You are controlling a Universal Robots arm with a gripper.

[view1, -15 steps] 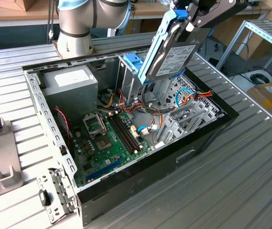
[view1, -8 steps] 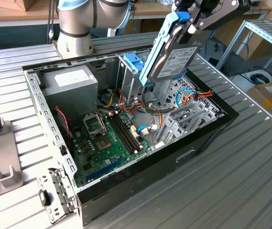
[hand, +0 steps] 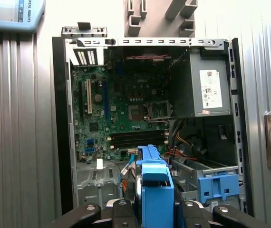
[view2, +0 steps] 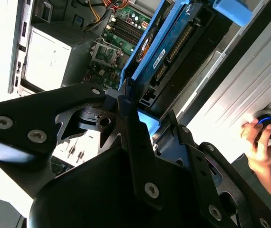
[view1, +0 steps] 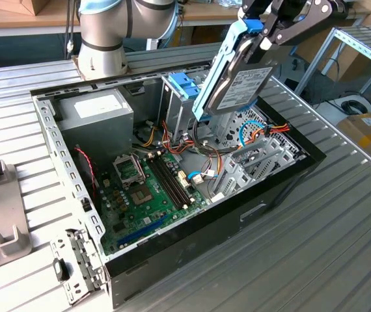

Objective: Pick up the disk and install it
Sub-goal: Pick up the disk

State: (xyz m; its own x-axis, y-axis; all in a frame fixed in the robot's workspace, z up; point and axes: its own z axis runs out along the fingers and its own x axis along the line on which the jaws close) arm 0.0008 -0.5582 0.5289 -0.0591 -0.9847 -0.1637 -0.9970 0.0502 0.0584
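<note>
Disk (view1: pixel 241 88) is picked up — pinched by its blue frame in the jaws, tilted in the air over the open computer case (view1: pixel 205 224) — but not yet installed in any bay.

Disk (view1: pixel 239 88), tilted, label sideways, between the fingers (view1: pixel 267 34) above the open computer case (view1: pixel 192 234)

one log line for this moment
gripper: shut on disk | disk: tilted, held above open computer case | install: not yet done
</note>
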